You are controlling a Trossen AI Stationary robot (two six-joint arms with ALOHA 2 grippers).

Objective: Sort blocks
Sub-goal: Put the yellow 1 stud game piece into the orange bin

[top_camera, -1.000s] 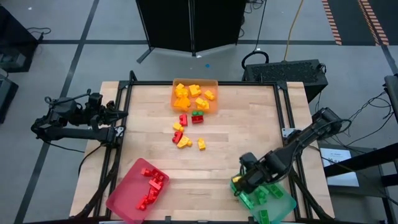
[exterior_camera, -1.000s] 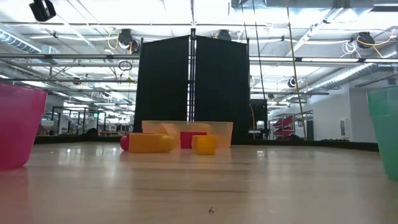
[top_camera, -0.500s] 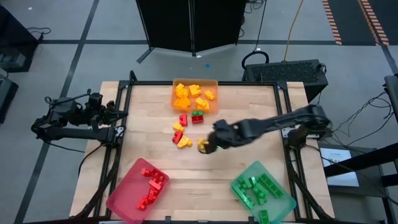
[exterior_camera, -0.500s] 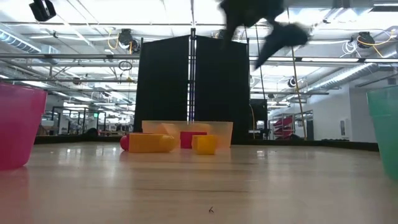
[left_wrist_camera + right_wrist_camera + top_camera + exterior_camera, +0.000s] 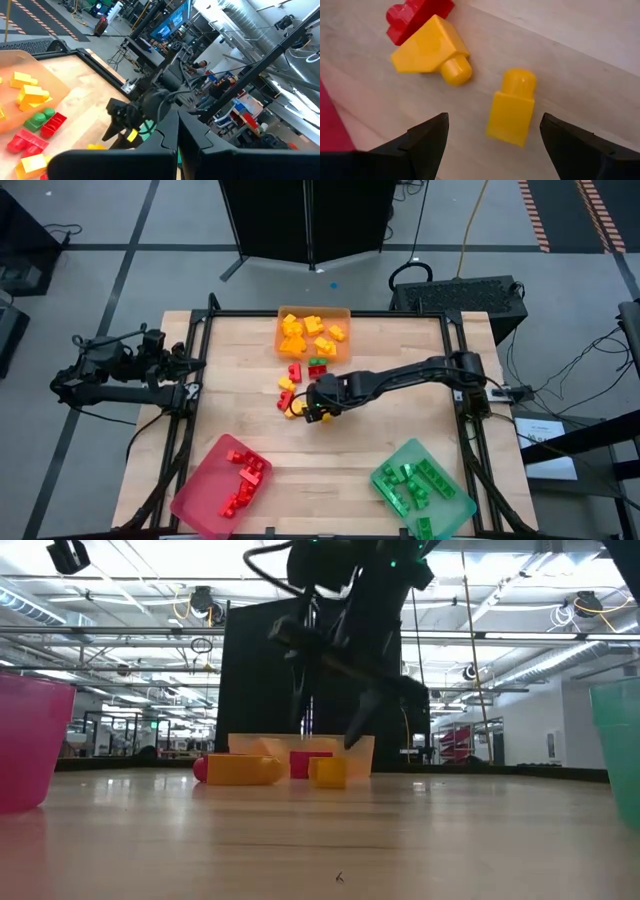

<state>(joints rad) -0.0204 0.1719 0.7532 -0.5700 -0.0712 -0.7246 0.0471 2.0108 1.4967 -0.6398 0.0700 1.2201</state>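
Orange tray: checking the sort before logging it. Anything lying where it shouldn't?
Yes. A green block and red blocks lie just outside the orange tray, unsorted, with yellow blocks loose mid-table. The open right gripper hovers over one.

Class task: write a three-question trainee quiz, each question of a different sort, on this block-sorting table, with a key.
1. True or false: the right gripper is open above a small yellow block.
2. Which tray holds yellow blocks? A) pink-red tray B) orange tray C) green tray
3. Fill in: the left gripper, parked at the table's left edge, is ____.

Key: 1 true; 2 B; 3 shut.
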